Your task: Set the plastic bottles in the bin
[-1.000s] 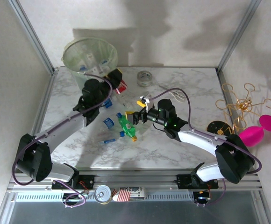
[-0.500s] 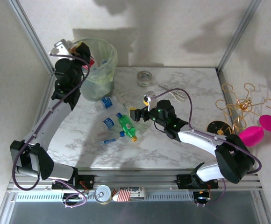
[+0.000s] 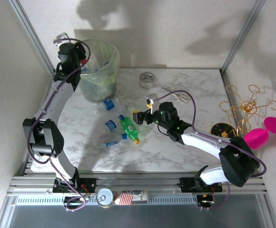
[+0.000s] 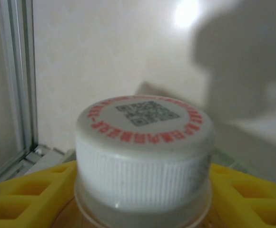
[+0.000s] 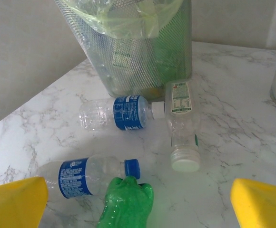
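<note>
My left gripper [image 3: 76, 56] is raised at the left rim of the bin [image 3: 100, 71], a pale green lined bucket. It is shut on a plastic bottle whose white cap with red print [image 4: 142, 142] sits between the yellow fingers [image 4: 26, 194]. My right gripper [image 3: 140, 116] hangs open well above the table. A green bottle [image 5: 126, 204] lies below its yellow fingers [image 5: 14, 202], untouched. Ahead lie a blue-capped bottle [image 5: 81, 175], a blue-labelled bottle [image 5: 121, 113] and a clear white-capped bottle [image 5: 182, 123], in front of the bin [image 5: 128, 42].
A grey tape roll [image 3: 147, 79] and scissors [image 3: 178, 97] lie at the back of the marble table [image 3: 176, 147]. Gold wire shapes [image 3: 245, 109] and a pink object [image 3: 261, 133] sit off its right edge. Metal frame posts [image 3: 31, 33] stand at the corners.
My left arm has moved sideways to the bin's left rim, carrying a bottle. The right gripper has shifted slightly right, still open.
</note>
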You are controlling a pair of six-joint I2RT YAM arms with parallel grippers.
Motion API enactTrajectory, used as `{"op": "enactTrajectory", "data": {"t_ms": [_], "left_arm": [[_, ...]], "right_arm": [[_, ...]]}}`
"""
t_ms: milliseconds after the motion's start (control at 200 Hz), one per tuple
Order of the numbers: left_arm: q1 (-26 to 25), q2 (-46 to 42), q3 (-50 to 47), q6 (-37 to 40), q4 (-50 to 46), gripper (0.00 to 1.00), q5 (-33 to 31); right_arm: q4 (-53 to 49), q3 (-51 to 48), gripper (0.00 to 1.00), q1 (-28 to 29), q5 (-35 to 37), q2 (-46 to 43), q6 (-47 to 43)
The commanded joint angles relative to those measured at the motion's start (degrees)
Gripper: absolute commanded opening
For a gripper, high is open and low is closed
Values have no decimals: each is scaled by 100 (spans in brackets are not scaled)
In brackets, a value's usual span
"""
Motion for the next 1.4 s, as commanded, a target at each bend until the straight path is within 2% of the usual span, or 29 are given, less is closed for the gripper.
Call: {"op": "enactTrajectory", "data": {"t_ms": [0, 95, 165, 270, 406, 551, 671, 891, 1042, 1222, 1397], "left_arm": [[24, 197, 398, 299, -459, 59, -218], [30, 383, 617, 308, -699, 64, -179], [22, 454, 730, 295, -810, 82, -165], [21, 423, 779, 274, -853, 99, -91], [21, 219, 817, 192, -885, 100, 6], [-20, -228, 738, 6, -879, 100, 393], [-161, -826, 286, -192, -589, 100, 698], [-610, -2266, -1657, -845, 690, 100, 1081], [-1207, -3077, -3367, -1416, 1870, 100, 1298], [-1904, -3529, -4755, -2150, 2449, 100, 1362], [-2271, -3845, -5684, -2684, 2637, 100, 1188]], "right_arm": [[-60, 45, 99, 32, 103, -143, 29], [-89, 54, 99, 29, 114, -131, 29], [-111, 62, 99, 33, 134, -116, 31], [-124, 70, 99, 31, 168, -78, 49], [-198, 157, 99, 29, 210, 20, 86], [-317, 295, 99, 34, 208, 210, 169], [-383, 384, 99, 34, 148, 394, 255], [-598, 579, 99, 32, -86, 684, 318], [-805, 735, 99, 34, -270, 881, 311], [-1130, 916, 99, 35, -663, 1179, 353], [-1310, 847, 95, 108, -1318, 1425, 397]]}}
